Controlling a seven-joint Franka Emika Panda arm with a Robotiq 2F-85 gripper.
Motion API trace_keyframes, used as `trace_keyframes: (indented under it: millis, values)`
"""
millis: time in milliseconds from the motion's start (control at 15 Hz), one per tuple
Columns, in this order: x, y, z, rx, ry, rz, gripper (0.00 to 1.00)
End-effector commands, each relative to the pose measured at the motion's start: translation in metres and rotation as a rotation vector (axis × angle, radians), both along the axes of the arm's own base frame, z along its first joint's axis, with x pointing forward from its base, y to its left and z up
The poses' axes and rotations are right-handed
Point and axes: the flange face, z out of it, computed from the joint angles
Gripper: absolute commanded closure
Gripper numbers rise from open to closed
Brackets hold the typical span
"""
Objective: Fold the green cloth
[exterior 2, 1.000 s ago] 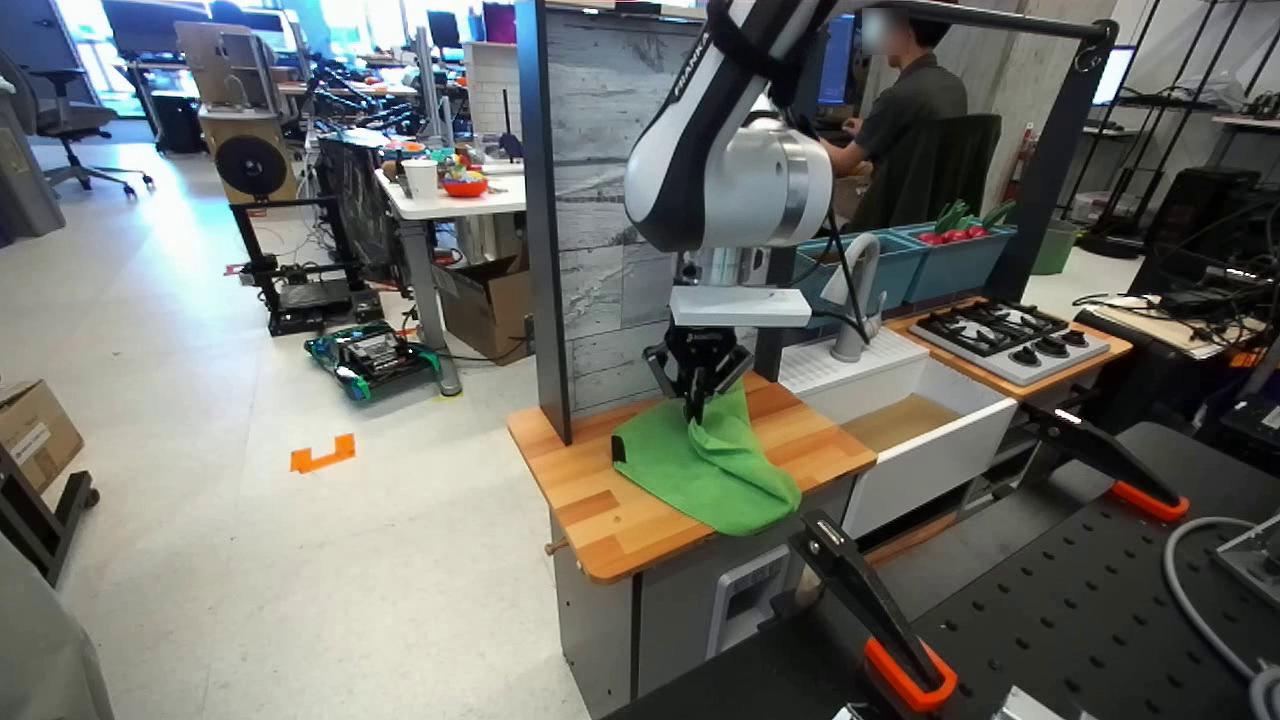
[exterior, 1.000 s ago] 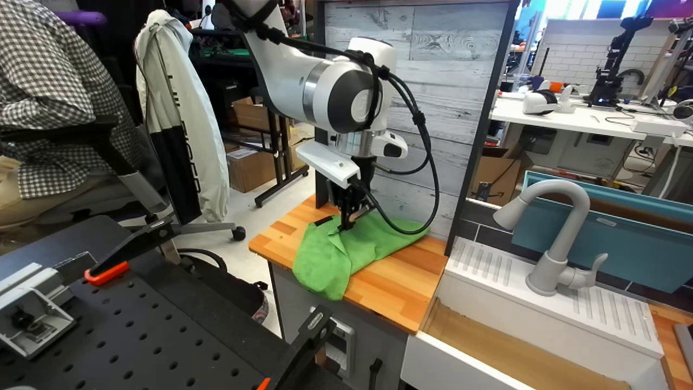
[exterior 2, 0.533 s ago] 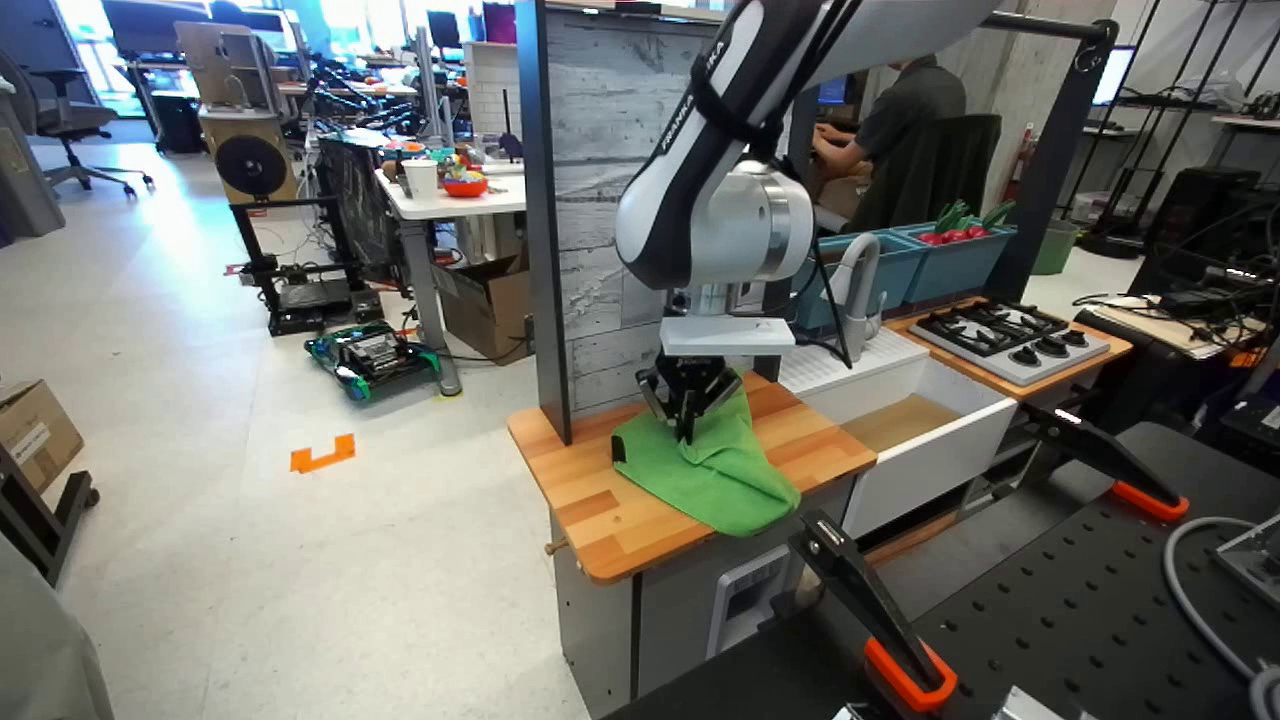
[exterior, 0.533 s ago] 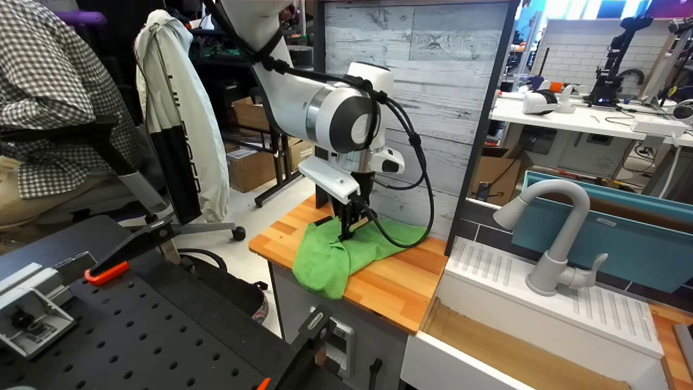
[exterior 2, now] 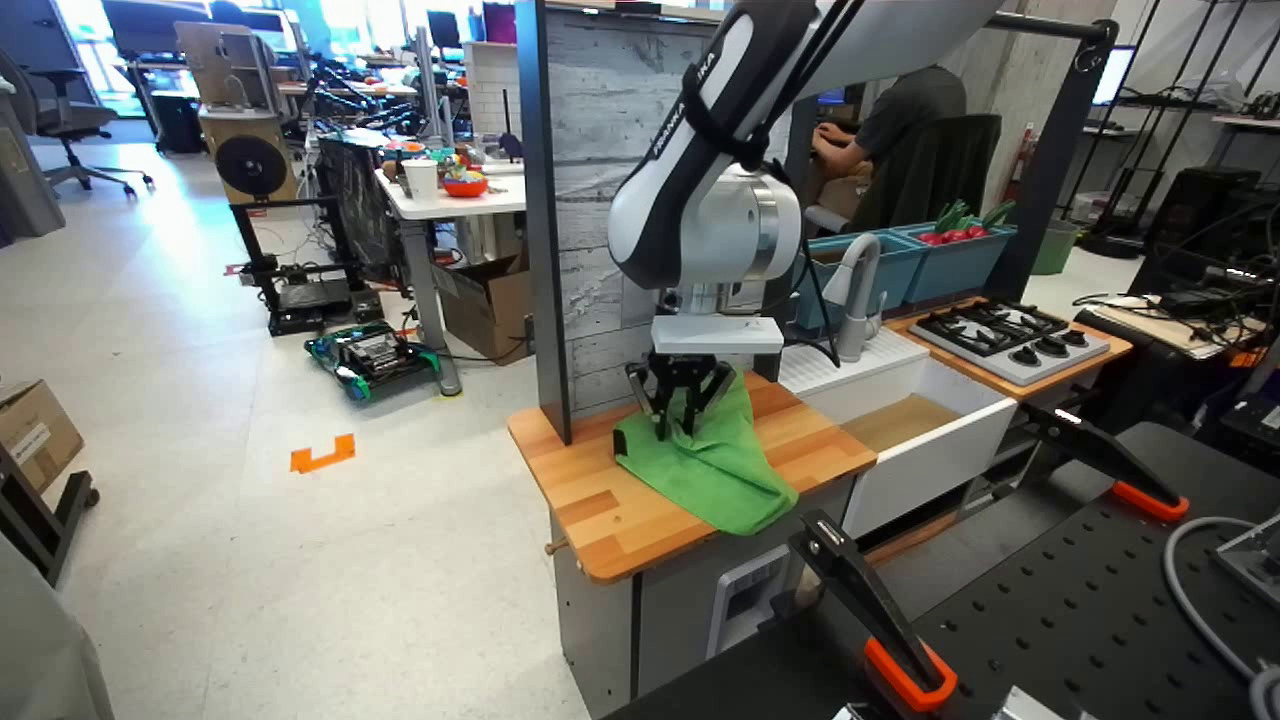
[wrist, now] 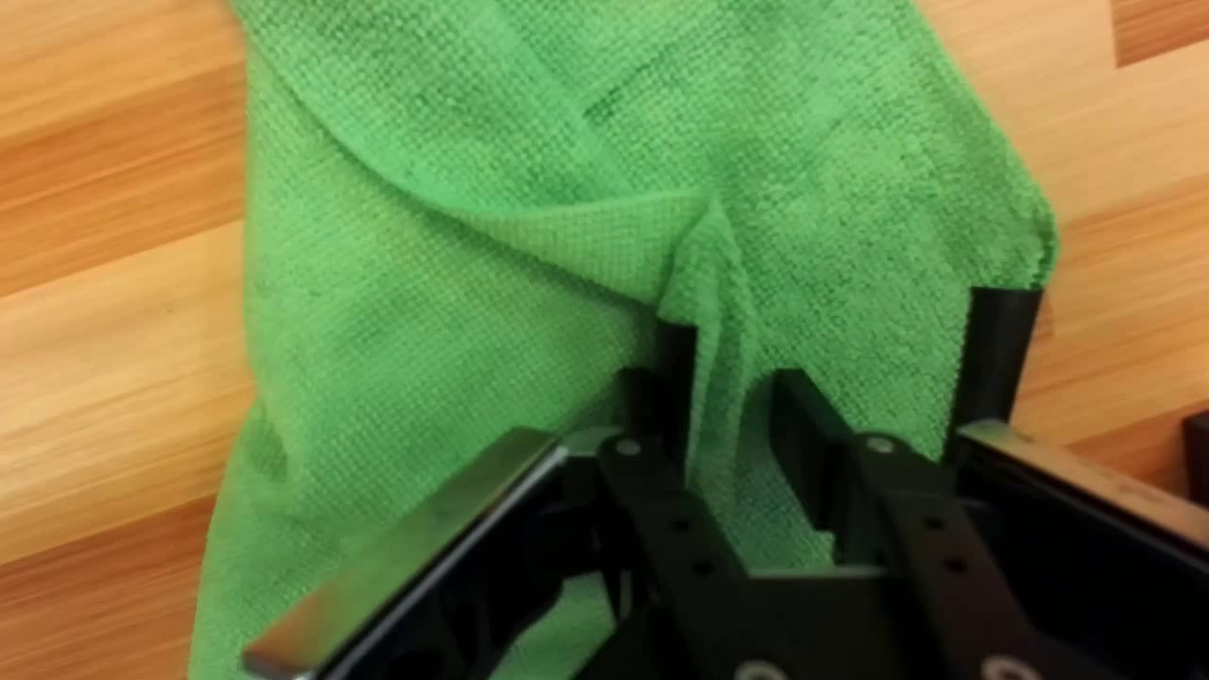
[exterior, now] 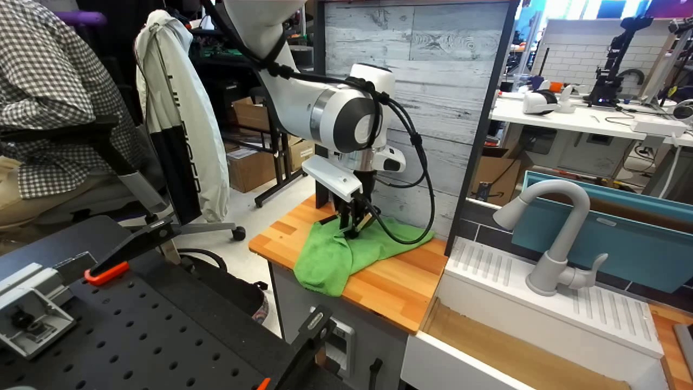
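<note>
The green cloth [exterior: 325, 262] lies rumpled and partly folded over on the wooden counter [exterior: 395, 290], and also shows in an exterior view [exterior 2: 725, 485]. My gripper [exterior: 349, 233] points down at the middle of the cloth, its tips at the cloth; it also shows in an exterior view [exterior 2: 674, 433]. In the wrist view, the fingers [wrist: 723, 378] are apart, and a raised ridge of the cloth [wrist: 425, 321] stands between them, close to the left finger. A black tag [wrist: 996, 354] is at the cloth's edge on the right. A dark strip at the left fingertip is unclear.
A grey wood-look panel [exterior: 433, 103] stands right behind the counter. The white sink [exterior 2: 940, 460] with a grey faucet [exterior: 563, 244] adjoins it. A black perforated bench [exterior: 157, 325] with clamps [exterior 2: 870, 600] is in front. A stove top [exterior 2: 1010, 340] is past the sink.
My gripper has come down with the pinched fold, lowering it onto the cloth. Its fingers, together before, are now apart and have let go of the fold. The cloth has shifted slightly.
</note>
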Motion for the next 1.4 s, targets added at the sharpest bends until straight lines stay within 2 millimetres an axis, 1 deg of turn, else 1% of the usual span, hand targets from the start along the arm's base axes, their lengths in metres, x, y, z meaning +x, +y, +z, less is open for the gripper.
trace_keyframes:
  millis: [0,267,333,600,867,1133,1333]
  values:
    - [0.007,0.002,-0.006,0.004,0.002,0.012,0.31]
    - [0.007,0.001,-0.005,0.005,-0.001,0.011,0.01]
    - [0.007,0.001,-0.004,0.005,-0.003,0.010,0.00]
    - [0.007,0.001,0.001,0.009,-0.008,0.006,0.00]
    - [0.000,0.000,0.013,0.014,-0.019,0.013,0.00]
    - [-0.013,-0.005,0.032,0.013,-0.041,0.033,0.00]
    - [-0.029,-0.006,0.048,0.005,-0.068,0.061,0.00]
